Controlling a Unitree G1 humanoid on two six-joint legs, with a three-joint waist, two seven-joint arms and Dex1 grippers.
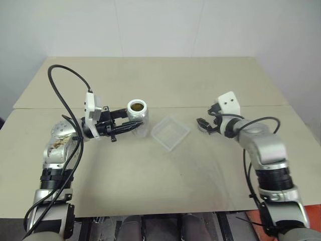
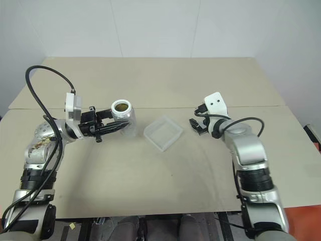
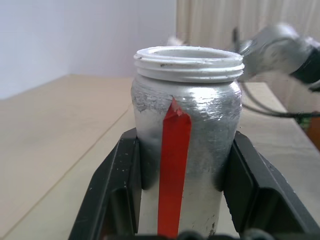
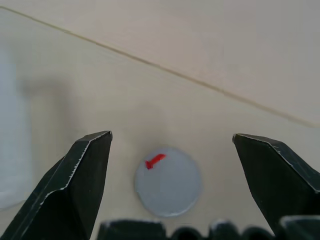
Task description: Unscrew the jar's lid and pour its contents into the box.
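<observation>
The left hand (image 1: 131,127) is clamping the open jar (image 1: 137,116) upright, left of the box (image 1: 170,133); the right hand (image 4: 170,175) is hanging released over the lid (image 4: 168,181) lying on the counter (image 1: 165,191). Unscrewing looks done; next, tipping the jar over the box.

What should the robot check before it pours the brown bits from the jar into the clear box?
1. Lid off the jar: ok, it lies flat on the table.
2. Left gripper clamped on the jar: ok, its fingers press both sides.
3. Jar upright, nothing spilled: ok, brown contents show inside the open mouth.
4. Box ready: ok, it sits beside the jar and looks empty.
5. Right gripper out of the way: ok, it is open over the lid, on the far side of the box from the jar.
6. Jar directly above the box: not ok, it is off to one side.
</observation>
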